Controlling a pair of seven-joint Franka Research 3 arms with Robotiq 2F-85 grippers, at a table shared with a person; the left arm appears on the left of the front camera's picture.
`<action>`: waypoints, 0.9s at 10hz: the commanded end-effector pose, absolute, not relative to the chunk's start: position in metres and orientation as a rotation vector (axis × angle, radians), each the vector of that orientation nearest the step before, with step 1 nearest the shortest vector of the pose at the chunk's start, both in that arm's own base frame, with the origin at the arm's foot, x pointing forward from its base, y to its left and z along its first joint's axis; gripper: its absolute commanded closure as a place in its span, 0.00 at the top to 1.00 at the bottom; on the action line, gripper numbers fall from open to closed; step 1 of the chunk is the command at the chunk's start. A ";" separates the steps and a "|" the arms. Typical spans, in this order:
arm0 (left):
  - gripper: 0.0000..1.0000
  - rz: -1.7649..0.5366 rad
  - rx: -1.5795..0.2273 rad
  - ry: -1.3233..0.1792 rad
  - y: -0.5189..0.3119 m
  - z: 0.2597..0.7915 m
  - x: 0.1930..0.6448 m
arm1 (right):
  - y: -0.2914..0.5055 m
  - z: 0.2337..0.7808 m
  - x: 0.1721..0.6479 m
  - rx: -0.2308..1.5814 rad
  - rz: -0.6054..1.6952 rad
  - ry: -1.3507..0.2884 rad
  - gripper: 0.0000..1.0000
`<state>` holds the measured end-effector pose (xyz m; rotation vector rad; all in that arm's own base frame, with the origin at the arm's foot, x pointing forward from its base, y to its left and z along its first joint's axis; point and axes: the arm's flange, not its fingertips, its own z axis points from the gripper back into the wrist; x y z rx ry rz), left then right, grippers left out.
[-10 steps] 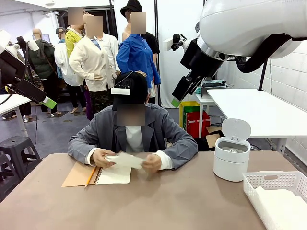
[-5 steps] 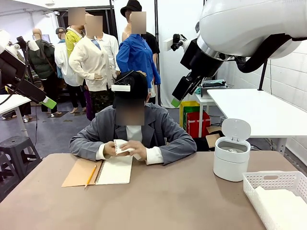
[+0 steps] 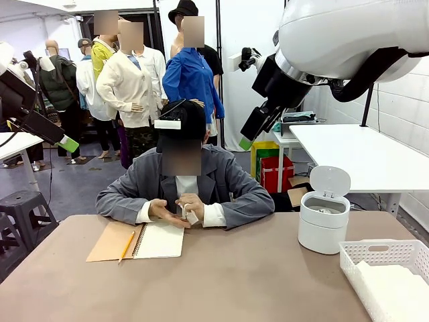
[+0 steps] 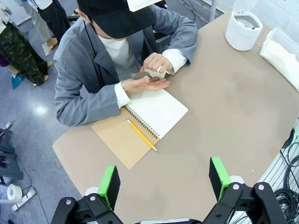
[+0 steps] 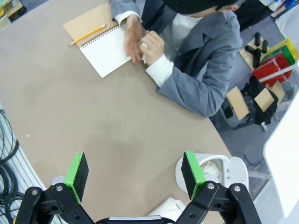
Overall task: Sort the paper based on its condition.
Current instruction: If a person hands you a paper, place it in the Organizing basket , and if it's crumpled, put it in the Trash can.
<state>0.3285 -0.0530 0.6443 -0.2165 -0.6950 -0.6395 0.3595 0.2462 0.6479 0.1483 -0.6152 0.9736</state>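
Observation:
The person across the table squeezes a small crumpled wad of paper [image 3: 189, 214] in one hand over the open notebook, with the other hand held flat beside it. The same wad of paper [image 4: 154, 72] [image 5: 144, 47] is small in both wrist views. White sheets [image 3: 397, 287] lie in the basket at the near right. My left gripper [image 4: 163, 182] hangs open high over the table's left part, nothing between its green pads. My right gripper [image 5: 134, 175] is also open and empty, high above the table near the bin.
A spiral notebook [image 3: 159, 240] lies open on its brown cover with a yellow pencil [image 3: 126, 247] on it. A white round bin [image 3: 324, 225] with its lid up stands at the right. The white slotted basket [image 3: 379, 253] sits at the near right corner.
The person has crushed the sheet held in both hands into a small wad and now grips it in one hand. Neither arm has moved.

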 end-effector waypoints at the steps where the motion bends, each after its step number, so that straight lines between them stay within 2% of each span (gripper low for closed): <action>1: 1.00 -0.642 -0.215 -0.696 -0.052 0.644 0.328 | 0.245 0.648 0.359 0.144 0.982 -0.609 1.00; 9: 1.00 -0.642 -0.215 -0.696 -0.052 0.644 0.328 | 0.245 0.648 0.359 0.144 0.982 -0.609 1.00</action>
